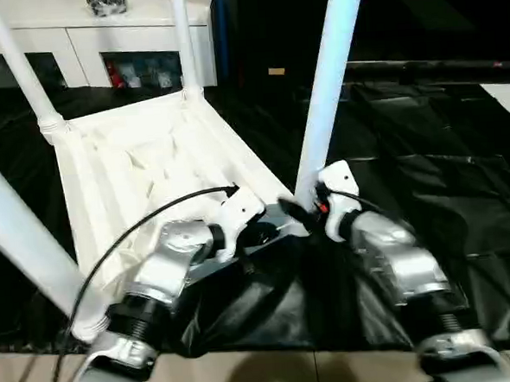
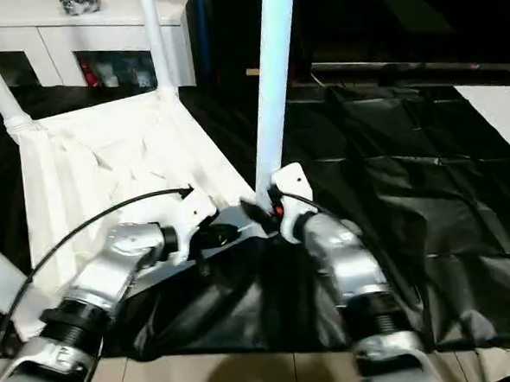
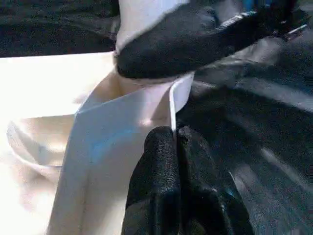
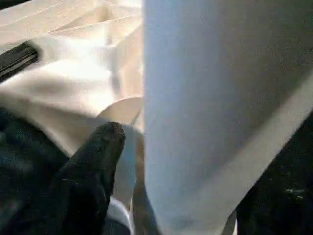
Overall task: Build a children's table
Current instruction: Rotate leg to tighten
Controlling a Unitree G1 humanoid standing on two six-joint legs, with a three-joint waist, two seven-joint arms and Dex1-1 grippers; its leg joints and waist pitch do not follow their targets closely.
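On a black sheet spread over a table, the white tabletop lies upside down with its ribbed underside facing up, filling the head view from about 9 o'clock to centre. 4 legs stand in its corner sockets: 2 at the far corners, one near 11 o'clock and one near 12 o'clock, one blurred and close at 8 o'clock, and the near-right leg rising just right of centre. Both silver forearms reach in from 6 o'clock to that near-right corner. The left gripper has its 2 black fingers closed on the thin rim of the tabletop beside the socket, the rim pinched between them. The right gripper sits at the foot of the near-right leg, one black finger lying against the socket collar; how far its fingers are parted cannot be told. A white cabinet stands behind at 11 o'clock.
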